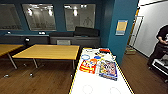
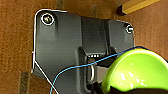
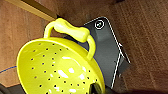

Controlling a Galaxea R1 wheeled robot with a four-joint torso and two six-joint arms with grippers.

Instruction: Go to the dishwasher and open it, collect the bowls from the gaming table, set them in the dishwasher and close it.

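Head view: the gaming table (image 1: 100, 85), a white worktop with a pale yellow edge, stands directly ahead, carrying board-game boxes (image 1: 108, 69) and small clutter at its far end. A person (image 1: 161, 45) stands at the right, near a doorway. The dishwasher is not in this scene.

Left wrist view: a lime bowl (image 2: 136, 72) sits at the left claw, over brown floor. Whether the fingers are closed on it I cannot tell. A blue cable (image 2: 75, 68) runs just beside the rim; it could snag.

Right wrist view: a perforated yellow-green bowl (image 3: 57, 68) with a looped handle sits at the right claw; grip likewise unconfirmed. Either bowl may slip and drop while the robot drives.
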